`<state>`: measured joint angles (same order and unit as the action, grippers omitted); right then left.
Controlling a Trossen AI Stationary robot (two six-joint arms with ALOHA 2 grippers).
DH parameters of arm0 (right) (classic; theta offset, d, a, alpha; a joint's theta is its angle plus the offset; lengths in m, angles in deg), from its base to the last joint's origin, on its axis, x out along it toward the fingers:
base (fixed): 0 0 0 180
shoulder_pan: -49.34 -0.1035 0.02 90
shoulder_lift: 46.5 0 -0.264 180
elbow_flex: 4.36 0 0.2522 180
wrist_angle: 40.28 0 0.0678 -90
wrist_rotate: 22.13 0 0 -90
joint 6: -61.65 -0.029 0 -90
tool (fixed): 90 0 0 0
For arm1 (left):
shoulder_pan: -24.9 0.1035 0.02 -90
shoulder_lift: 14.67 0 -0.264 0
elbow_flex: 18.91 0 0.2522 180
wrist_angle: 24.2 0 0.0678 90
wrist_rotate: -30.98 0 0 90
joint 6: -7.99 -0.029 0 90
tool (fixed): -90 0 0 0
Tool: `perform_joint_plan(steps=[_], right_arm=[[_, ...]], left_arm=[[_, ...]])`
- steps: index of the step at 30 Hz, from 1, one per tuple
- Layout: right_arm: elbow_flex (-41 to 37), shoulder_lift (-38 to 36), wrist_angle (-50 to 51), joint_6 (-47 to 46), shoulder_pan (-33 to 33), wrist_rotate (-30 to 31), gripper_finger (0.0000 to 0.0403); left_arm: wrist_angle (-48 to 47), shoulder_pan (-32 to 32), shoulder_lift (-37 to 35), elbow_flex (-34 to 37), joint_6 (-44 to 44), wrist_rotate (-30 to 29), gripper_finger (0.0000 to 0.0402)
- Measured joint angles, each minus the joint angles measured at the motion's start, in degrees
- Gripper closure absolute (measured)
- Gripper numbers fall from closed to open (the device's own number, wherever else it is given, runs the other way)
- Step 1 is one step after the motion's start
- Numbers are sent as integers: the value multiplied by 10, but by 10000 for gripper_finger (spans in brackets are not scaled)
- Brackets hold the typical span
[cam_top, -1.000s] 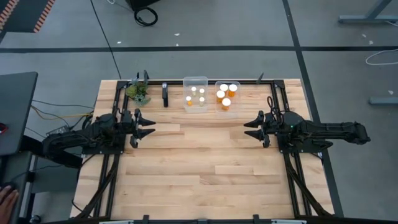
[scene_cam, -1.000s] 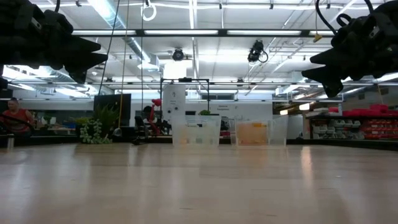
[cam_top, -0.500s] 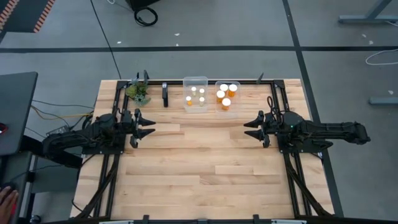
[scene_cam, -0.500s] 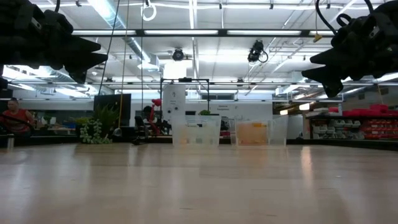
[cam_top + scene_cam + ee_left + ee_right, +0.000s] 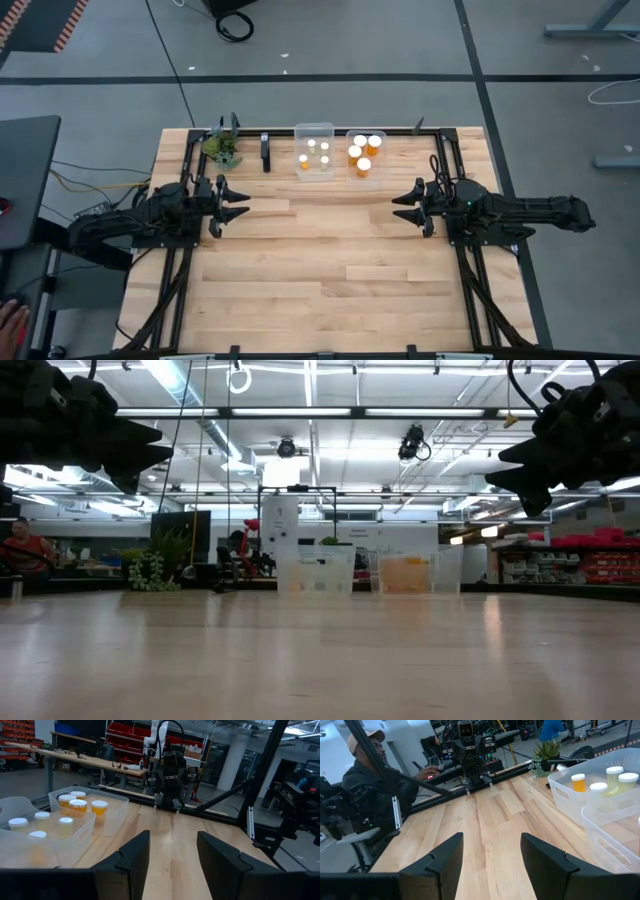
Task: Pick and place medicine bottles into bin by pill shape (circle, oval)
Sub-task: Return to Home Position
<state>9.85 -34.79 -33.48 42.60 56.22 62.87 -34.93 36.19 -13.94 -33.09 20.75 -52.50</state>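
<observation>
Now all the bottles stand inside two clear bins at the far edge of the table [image 5: 320, 270]: four small bottles [image 5: 312, 144] in the left bin [image 5: 313, 125], four wider bottles [image 5: 364, 165] in the right bin [image 5: 377, 172] just beside it. The left gripper [image 5: 240, 204] hovers over the table's left side, its fingers spread apart and empty. The right gripper [image 5: 398, 209] mirrors it on the right side, also spread and holding nothing. Both are well apart from the bins. I judge the bottles light and stiff, of smooth plastic that could slip or tip. They stand upright and close together, so a hold from above, across the white cap [image 5: 99, 804], seems safest.
</observation>
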Motion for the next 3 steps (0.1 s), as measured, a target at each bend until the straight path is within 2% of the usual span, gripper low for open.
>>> perform_joint_plan(steps=[3], right_arm=[[0,0,0,0,0,0,198]], left_arm=[[0,0,0,0,0,0,230]])
